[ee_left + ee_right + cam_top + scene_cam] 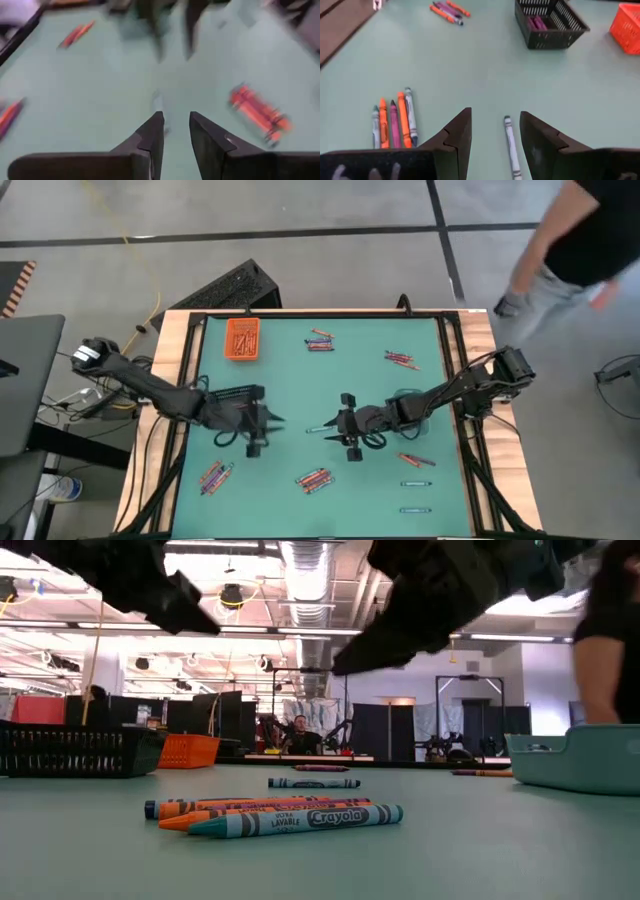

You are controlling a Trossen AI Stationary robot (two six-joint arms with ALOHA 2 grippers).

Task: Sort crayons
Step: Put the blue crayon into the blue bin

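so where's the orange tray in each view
high view: the orange tray sits near the table's far edge, on the left arm's side.
low view: far back, left of centre.
left wrist view: too blurred to pick it out.
right wrist view: cut off at the top right corner.
shared landmark: the black basket, next to the tray in the low and right wrist views.

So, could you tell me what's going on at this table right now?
Two robot arms are sorting crayons on a green table. The right pincer hovers open over a single teal crayon; the left pincer is open near mid-table, holding nothing. Loose crayon clusters remain scattered. A black basket holds purple crayons, and an orange tray sits at the far edge.
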